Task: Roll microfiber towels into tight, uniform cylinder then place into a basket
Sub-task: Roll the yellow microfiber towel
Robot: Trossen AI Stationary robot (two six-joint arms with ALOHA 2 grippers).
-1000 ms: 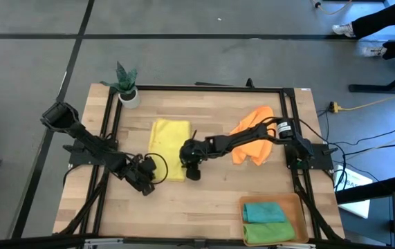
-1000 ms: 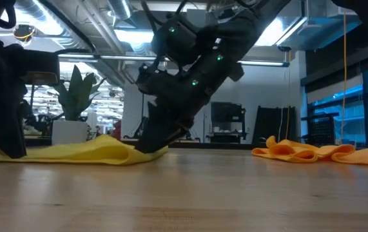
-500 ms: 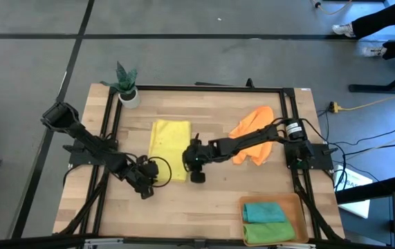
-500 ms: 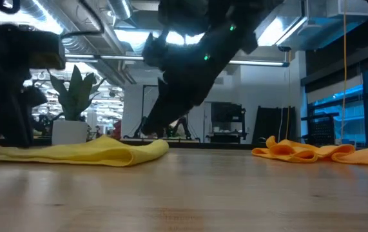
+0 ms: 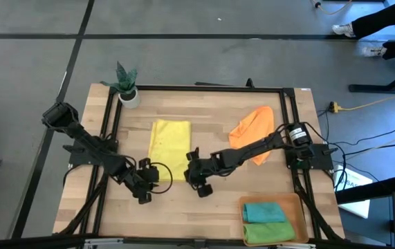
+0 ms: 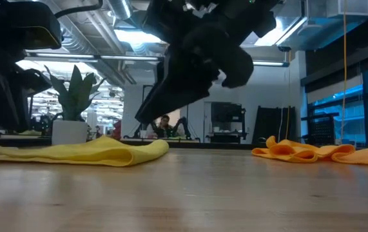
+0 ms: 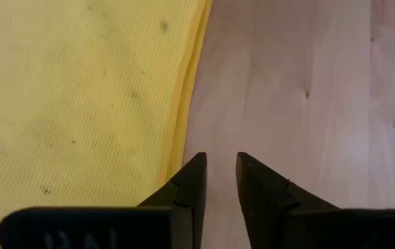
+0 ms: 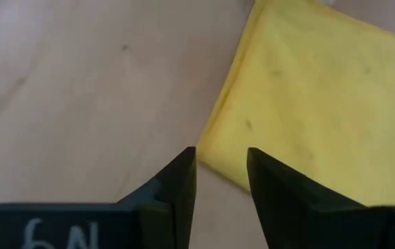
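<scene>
The yellow towel [image 5: 169,142] lies flat and folded on the table, left of centre; it also shows in the low view [image 6: 74,153]. My left gripper [image 5: 149,181] hovers open just off its near left corner, and the left wrist view looks past the gripper [image 7: 219,160] at the towel's edge [image 7: 183,104]. My right gripper [image 5: 194,174] hovers open off the near right corner [image 8: 214,155], with nothing between its fingers. The orange towel [image 5: 252,131] lies crumpled at the right. The basket [image 5: 290,202] at the near right holds a rolled teal towel [image 5: 263,210] and a rolled green towel [image 5: 268,231].
A small white plant pot [image 5: 129,95] stands at the far left corner. A dark frame [image 5: 204,88] runs round the table top. Bare wood lies between the yellow towel and the near edge.
My right gripper has lifted off the yellow towel's near right corner and drawn back toward the table's near edge, rolling as it went. My left gripper has risen a little and rolled, backing off the near left corner. The towel lies flat where it was.
</scene>
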